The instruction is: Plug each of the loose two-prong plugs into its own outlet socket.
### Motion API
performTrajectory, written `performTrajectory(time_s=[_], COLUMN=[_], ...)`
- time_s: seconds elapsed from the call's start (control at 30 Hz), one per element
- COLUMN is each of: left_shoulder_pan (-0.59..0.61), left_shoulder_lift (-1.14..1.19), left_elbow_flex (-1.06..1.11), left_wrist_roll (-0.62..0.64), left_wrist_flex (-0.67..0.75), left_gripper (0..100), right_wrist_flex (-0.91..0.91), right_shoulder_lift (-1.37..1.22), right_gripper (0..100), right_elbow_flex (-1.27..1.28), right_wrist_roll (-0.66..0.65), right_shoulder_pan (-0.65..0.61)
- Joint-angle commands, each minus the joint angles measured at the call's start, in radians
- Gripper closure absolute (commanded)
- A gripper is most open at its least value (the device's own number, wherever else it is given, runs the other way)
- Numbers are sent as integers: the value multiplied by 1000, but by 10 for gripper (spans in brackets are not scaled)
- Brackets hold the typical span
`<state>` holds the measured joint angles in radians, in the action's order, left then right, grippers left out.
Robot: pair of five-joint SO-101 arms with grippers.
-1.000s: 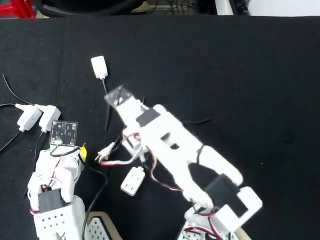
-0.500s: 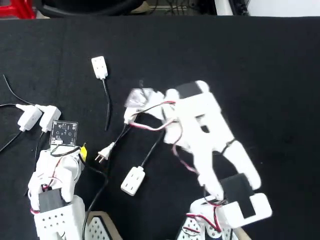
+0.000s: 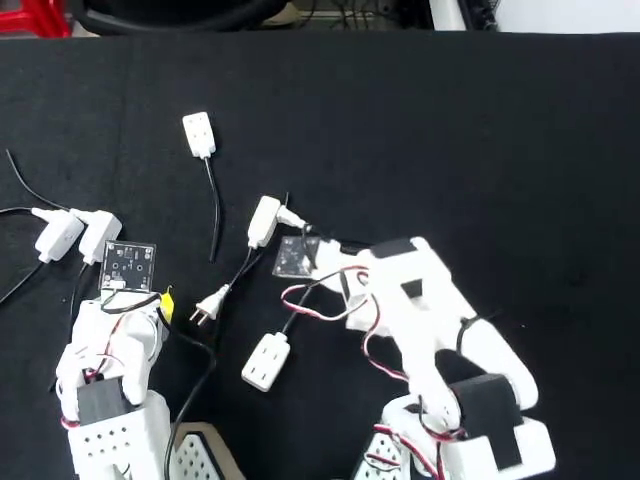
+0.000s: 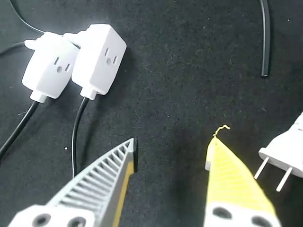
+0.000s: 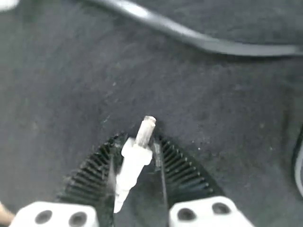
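Matt black cloth table cover (image 3: 500,120), smooth white plastic sockets (image 4: 97,59), metal plug prongs (image 4: 260,168)

Illumination bright and even, source overhead. Black table cloth (image 3: 520,150) absorbs light; cast shadows barely register on it. White sockets (image 4: 97,56) and arm shells (image 3: 430,300) glare, surface detail partly washed out.

High view looks down over table (image 3: 500,130); wrist views close above it; left shares paired sockets (image 4: 97,59).
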<state>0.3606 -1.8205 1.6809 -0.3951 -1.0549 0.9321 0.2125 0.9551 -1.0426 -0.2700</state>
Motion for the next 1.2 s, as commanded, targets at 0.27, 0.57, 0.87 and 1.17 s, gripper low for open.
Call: performTrajectory(time_s=[0.27, 0.57, 0.87, 1.17], left_shoulder_pan=[7, 7, 7, 7], left_shoulder_lift=[-2, 0, 0, 0], left_elbow_flex=[19, 19, 19, 19], left_wrist_roll=[-12, -14, -14, -14], left_wrist_flex=[28, 28, 28, 29], left_gripper=[758, 758, 758, 758], right_wrist_flex=[75, -5, -69, -43], right_shoulder_lift=[147, 154, 160, 162], right_gripper=[878, 876, 877, 772], right_elbow_flex=[4, 96, 151, 142], right_wrist_roll=[92, 98, 98, 328], right_shoulder_pan=[-41, -8, 129, 129])
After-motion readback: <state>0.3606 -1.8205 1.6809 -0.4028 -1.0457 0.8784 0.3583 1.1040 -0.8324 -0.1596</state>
